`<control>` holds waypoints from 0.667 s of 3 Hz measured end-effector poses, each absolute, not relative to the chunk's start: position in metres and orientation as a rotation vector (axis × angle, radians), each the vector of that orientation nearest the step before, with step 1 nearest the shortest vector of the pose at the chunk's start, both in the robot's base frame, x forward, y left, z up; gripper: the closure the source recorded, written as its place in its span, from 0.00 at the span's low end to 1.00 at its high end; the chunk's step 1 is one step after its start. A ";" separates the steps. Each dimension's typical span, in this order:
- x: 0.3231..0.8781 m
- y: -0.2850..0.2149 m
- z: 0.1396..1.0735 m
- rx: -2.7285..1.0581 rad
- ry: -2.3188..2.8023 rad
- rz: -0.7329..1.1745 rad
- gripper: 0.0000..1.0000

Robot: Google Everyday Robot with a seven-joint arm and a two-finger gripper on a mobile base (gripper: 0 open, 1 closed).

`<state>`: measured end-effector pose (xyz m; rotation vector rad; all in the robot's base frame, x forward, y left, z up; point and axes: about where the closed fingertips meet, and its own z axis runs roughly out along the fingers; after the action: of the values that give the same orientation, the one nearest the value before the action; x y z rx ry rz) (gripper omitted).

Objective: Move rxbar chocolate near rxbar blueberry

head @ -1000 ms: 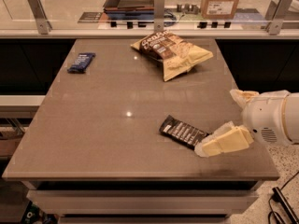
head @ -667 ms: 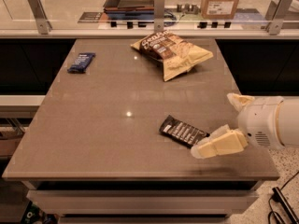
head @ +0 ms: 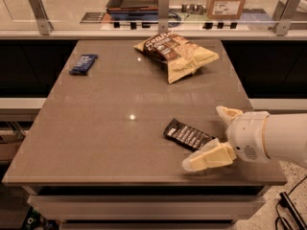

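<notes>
Where claw (head: 204,138) hovers, black rxbar (head: 183,133) lies.

Matt cream plastic pincer (head: 206,137) over smooth, glossy table (head: 96,128), near-right corner.

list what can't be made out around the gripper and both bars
Camera view: rxbar chocolate right end, hidden behind the open gripper, near right of the table.
Camera view: rxbar blueberry lettering, too small.
Camera view: arm beyond the wrist, cut off by the right edge.
</notes>
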<state>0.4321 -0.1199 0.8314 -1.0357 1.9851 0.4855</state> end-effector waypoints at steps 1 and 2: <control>0.432 -0.110 0.819 -1.029 1.969 0.523 0.00; 0.435 -0.103 0.811 -1.017 1.954 0.547 0.02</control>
<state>0.4346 -0.1033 0.8105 -1.0166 1.9541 0.5469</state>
